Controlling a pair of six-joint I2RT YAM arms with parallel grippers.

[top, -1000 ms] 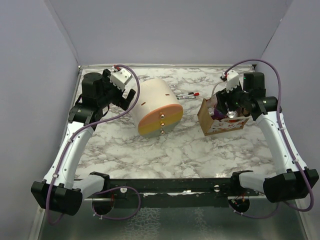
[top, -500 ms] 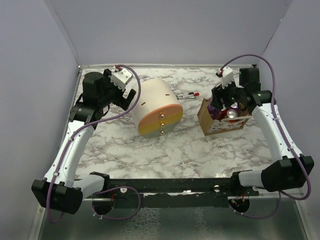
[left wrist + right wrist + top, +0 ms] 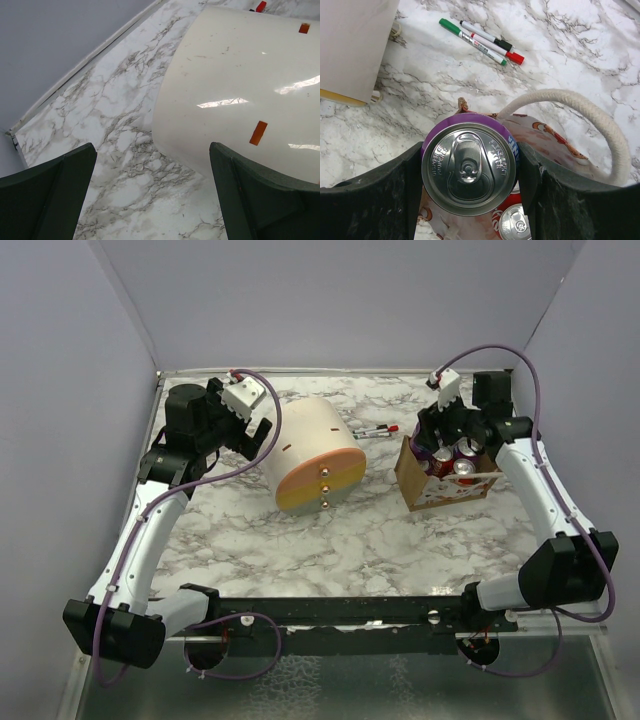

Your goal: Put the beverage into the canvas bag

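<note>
My right gripper (image 3: 470,172) is shut on a purple beverage can (image 3: 469,169), seen lid-up, with a finger on each side. It holds the can over the left end of the open canvas bag (image 3: 447,490), a tan bag with a whitish, red-marked panel and a pale rope handle (image 3: 600,125). A red can (image 3: 516,223) stands inside the bag below. In the top view the right gripper (image 3: 438,440) is at the bag's far-left corner, and two red cans (image 3: 465,468) show inside. My left gripper (image 3: 150,200) is open and empty.
A large cream-and-orange cylinder (image 3: 312,455) lies on its side left of centre, and the left gripper (image 3: 255,435) hovers at its left flank. Three markers (image 3: 482,41) lie on the marble table behind the bag. Grey walls close in the back and sides.
The right arm has swung left and back with the purple can, from over the bag's middle to its far-left corner. More of the red cans inside now show. The left arm has not moved.
</note>
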